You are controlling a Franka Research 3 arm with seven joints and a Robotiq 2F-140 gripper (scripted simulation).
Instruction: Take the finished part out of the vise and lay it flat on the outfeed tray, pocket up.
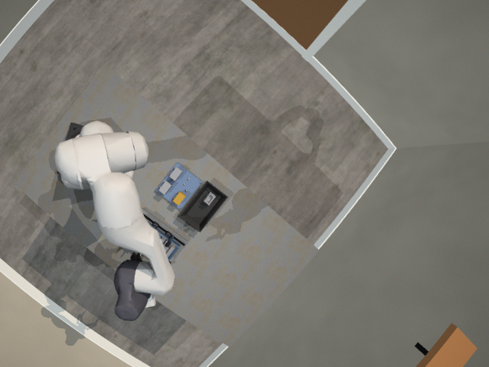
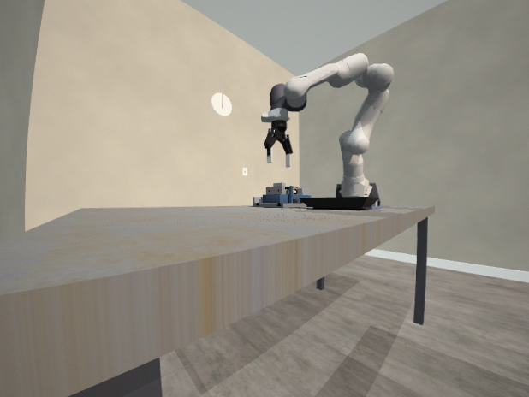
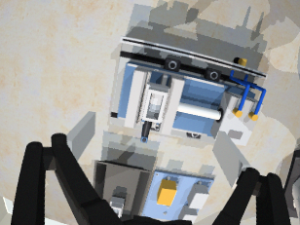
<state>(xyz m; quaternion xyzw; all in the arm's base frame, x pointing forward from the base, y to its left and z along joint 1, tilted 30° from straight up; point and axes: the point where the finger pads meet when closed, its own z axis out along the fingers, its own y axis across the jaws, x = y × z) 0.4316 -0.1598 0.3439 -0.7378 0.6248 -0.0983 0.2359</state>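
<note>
Finished part [image 3: 154, 106] sits in the vise [image 3: 184, 100] on the table [image 2: 180, 239], gripper [image 2: 278, 162] wide open above

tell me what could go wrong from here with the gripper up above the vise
The open gripper hangs well above the vise, so a slightly off descent could strike the vise jaws instead of straddling the finished part. The outfeed tray already holds a small block, which the part might land on.

1. A small machining workshop cell inside a plain room.
2. A blue-and-grey machine vise [image 3: 174, 100] and a blue fixture plate [image 1: 176, 185] sit on a long wooden workbench [image 2: 128, 239].
3. Walls with a round clock, grey plank floor [image 2: 385, 342].
</note>
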